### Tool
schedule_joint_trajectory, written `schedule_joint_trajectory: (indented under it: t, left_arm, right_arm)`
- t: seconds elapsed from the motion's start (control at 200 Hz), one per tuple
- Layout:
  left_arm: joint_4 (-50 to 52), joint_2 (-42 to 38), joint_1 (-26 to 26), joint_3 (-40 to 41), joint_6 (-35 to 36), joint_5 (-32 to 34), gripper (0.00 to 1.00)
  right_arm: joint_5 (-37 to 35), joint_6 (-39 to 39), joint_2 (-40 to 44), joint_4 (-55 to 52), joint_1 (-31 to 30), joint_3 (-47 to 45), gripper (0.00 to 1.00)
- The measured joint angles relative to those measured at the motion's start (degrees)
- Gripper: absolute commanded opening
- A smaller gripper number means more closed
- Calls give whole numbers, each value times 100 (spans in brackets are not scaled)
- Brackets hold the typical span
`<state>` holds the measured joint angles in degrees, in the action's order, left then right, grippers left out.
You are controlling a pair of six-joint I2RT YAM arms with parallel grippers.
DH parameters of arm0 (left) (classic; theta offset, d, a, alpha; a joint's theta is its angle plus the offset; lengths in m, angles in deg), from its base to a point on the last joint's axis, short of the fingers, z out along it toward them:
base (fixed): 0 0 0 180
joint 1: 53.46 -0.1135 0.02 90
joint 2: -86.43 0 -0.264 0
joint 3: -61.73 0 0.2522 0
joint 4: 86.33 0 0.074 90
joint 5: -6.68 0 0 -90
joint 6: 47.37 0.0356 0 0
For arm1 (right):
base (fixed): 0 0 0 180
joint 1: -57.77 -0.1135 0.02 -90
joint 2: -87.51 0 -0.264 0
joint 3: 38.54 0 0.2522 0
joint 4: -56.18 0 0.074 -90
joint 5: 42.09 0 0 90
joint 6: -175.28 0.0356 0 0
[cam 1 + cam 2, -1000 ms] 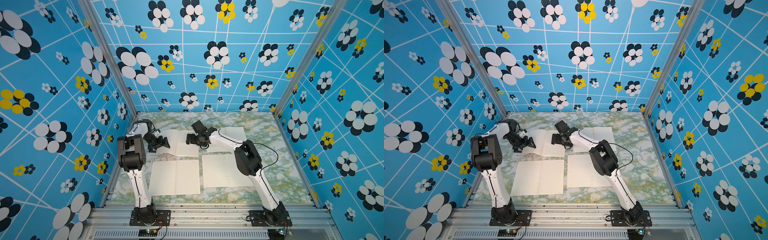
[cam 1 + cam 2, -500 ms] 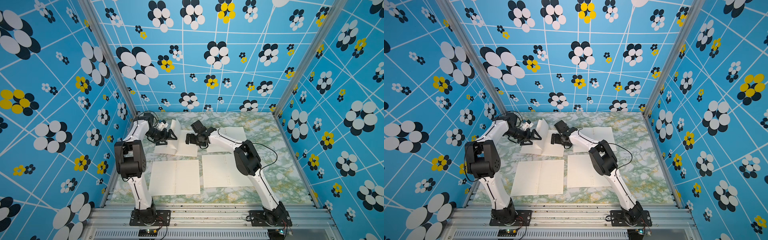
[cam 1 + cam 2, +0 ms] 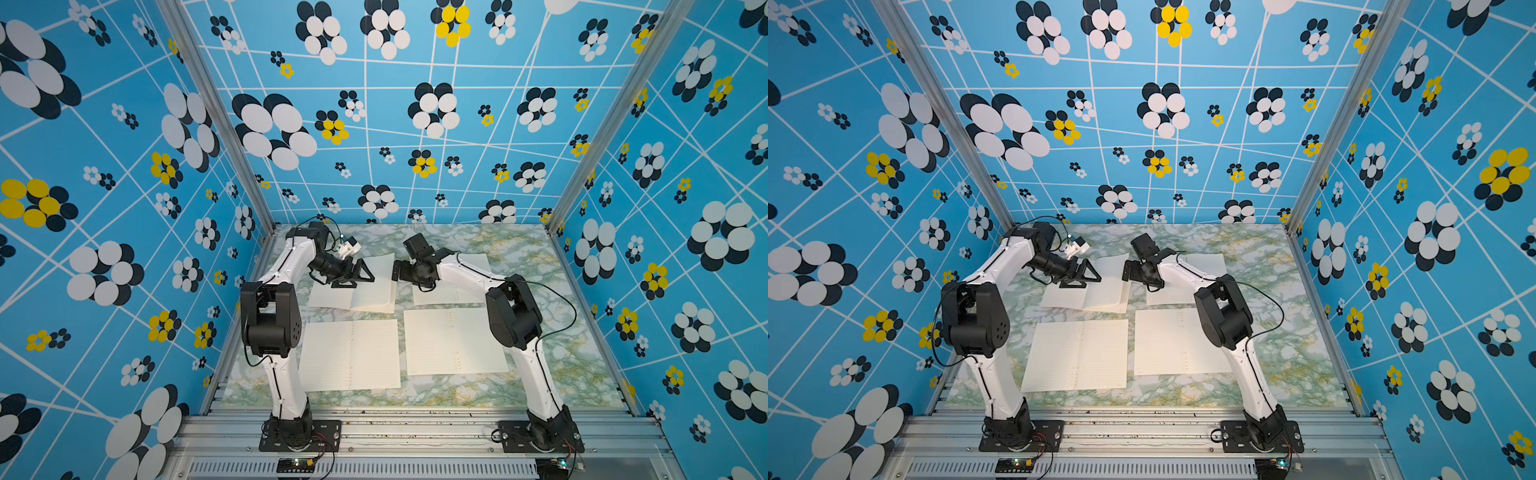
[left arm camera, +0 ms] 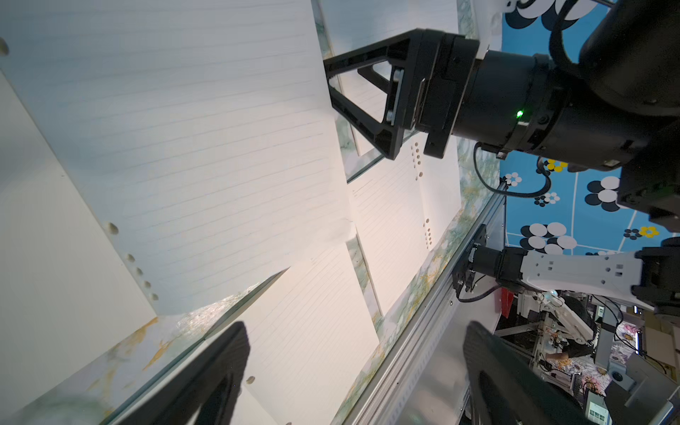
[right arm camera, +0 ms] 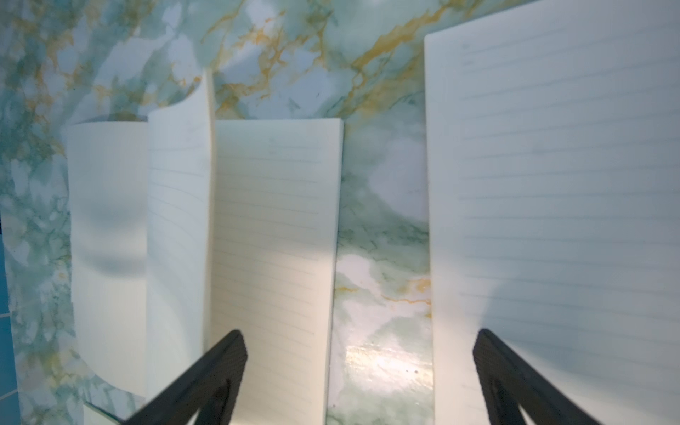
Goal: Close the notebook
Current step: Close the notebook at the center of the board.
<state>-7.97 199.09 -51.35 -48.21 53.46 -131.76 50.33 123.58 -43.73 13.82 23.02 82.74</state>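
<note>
Notebook (image 3: 374, 291) at far left of marble table (image 3: 540, 266): cream ruled pages, open, one leaf standing half-turned (not yet shut). Left gripper (image 3: 358, 277) over it, fingers wide, empty. Right gripper (image 3: 396, 272) beside its edge, likewise wide.

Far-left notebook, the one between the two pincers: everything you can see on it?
The cream ruled-paper notebook lies open on the green marble-patterned tabletop, in the far row on the left arm's side. Punched holes run along its spine; no cover shows. One leaf stands raised and curled near the spine, the other pages flat. The left pincer hangs over it, open; the right pincer, also open, sits by its free edge. Whether either touches paper I cannot tell.
</note>
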Motion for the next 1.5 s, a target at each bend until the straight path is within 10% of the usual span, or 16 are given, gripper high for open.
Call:
schedule_joint_trajectory:
  t: [0.53,1.499]
  left_arm:
    - [9,750,-2179,-33,197,291,92]
    - [-94,1963,-1823,-1185,321,1849,93]
  right_arm:
    - [457,52,-389,205,-85,758,99]
    - [852,-407,-2092,-787,-166,3274,99]
